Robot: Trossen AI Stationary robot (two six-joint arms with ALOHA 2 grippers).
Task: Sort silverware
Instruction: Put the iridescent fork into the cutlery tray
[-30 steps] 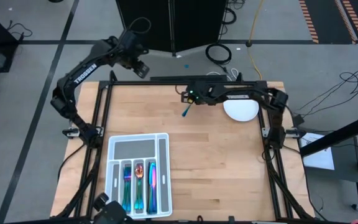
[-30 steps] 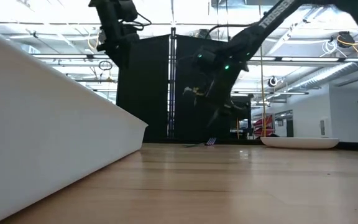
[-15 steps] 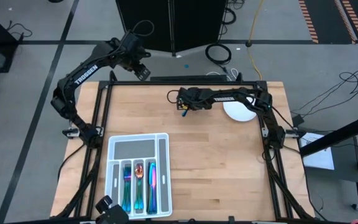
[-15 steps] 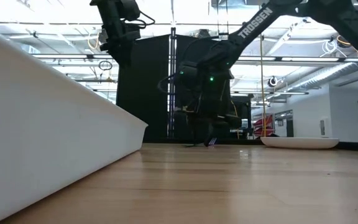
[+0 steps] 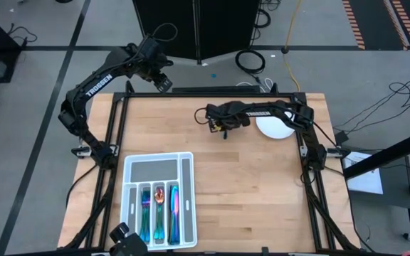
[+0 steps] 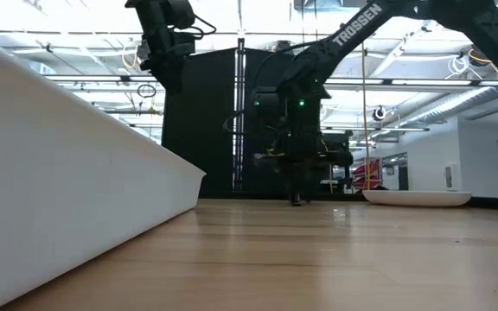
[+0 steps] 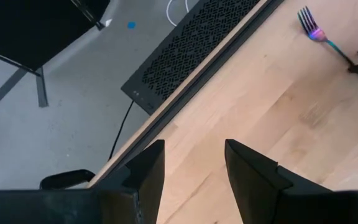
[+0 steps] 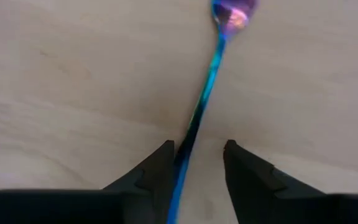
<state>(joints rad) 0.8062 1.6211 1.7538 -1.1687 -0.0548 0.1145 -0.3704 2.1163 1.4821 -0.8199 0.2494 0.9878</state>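
Note:
An iridescent fork (image 7: 319,34) lies on the wooden table near its far edge, tines pointing away from my right gripper (image 5: 218,122). That gripper is low over the table (image 6: 296,192) and open, with the fork's blue handle (image 8: 207,93) running between its fingers. More rainbow silverware (image 5: 159,210) lies in the slots of the white tray (image 5: 128,192). My left gripper (image 5: 166,84) hangs open, high over the far left corner. My right gripper stands with one finger on either side of the fork's handle (image 8: 188,140), near its free end and along its length. The handle runs close beside one finger (image 8: 160,165). I cannot tell whether they touch. The fork lies on the table.
The round white plate (image 5: 276,126) sits on the table just right of the right gripper. In the low view the tray's white wall (image 6: 59,173) fills the left side. Bare wood lies between tray and plate. A black cabinet stands behind the far edge.
My right gripper has moved a little toward the table's near edge and come down toward the table. The fork still lies flat on the table.

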